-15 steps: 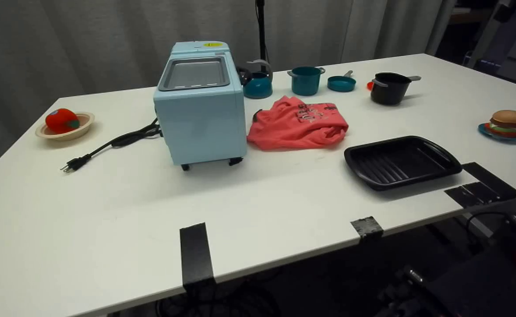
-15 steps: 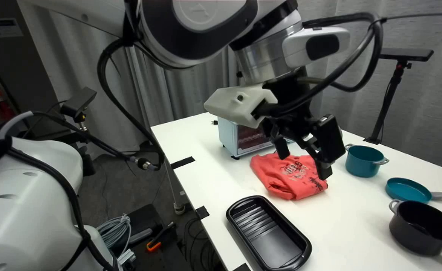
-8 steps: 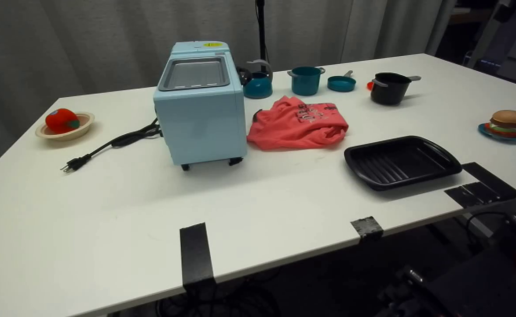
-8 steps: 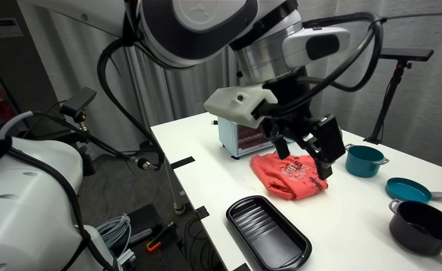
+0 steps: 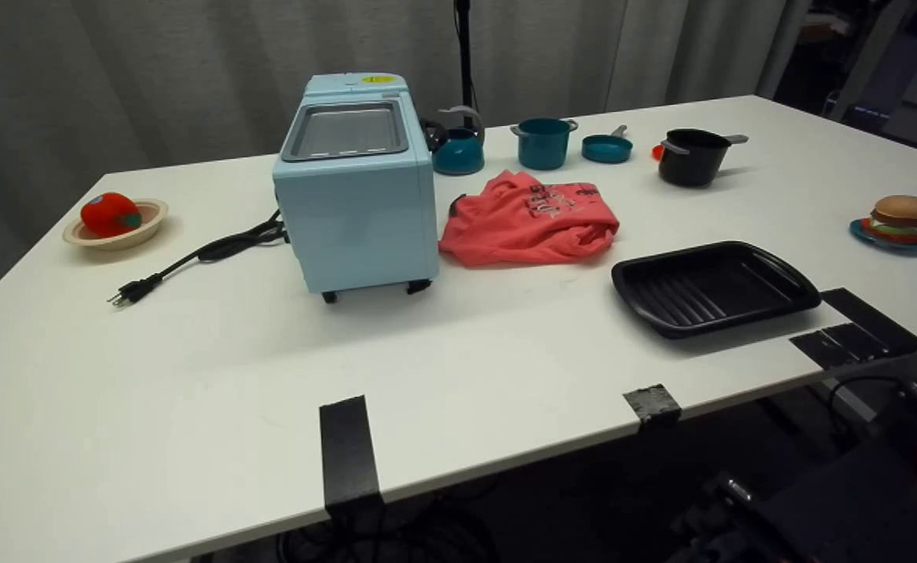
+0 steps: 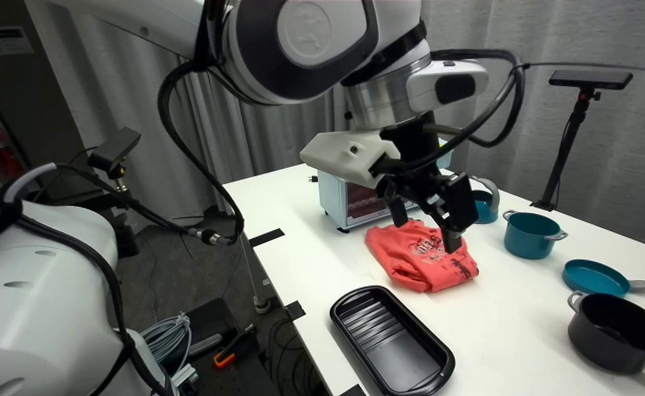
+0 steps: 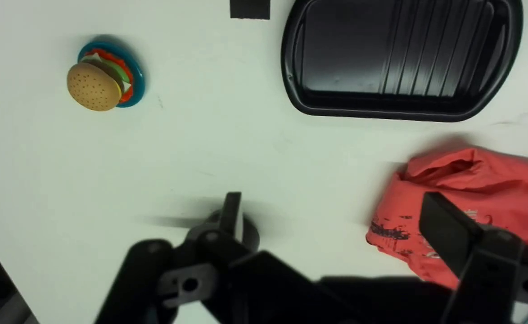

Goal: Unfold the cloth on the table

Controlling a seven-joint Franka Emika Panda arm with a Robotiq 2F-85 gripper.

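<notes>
Plainly, the gripper (image 7: 333,207) stands with its jaws wide apart, holding nothing, above the table (image 7: 200,148). In the wrist view one finger (image 7: 448,236) shows over the near end of the red cloth (image 7: 504,198), while the other finger (image 7: 230,213) shows against bare tabletop and what is probably the black pot (image 6: 619,333). So the cloth lies below the jaws and off to one side, toward the toaster oven (image 5: 356,219); the next move, I judge, is a shift that way and then down.

The finger-to-finger line runs roughly along the edge with the black tape (image 5: 349,450). Which way the cloth's long axis runs I cannot settle; its outline looks nearly square. It lies wrinkled well in from the taped edge, just beside the oven, and a loose fold gapes on its side facing that edge. That lip seems the likeliest place to pinch.

Farther out, the black pan (image 7: 399,54) sits near the taped edge, and the toy burger (image 7: 95,85) beyond it, farther from the oven. The kettle (image 5: 458,152) and teal pot (image 5: 542,147) stand by the back edge, and a bowl (image 5: 128,240) with a tomato (image 5: 109,215) sits near a back corner.
</notes>
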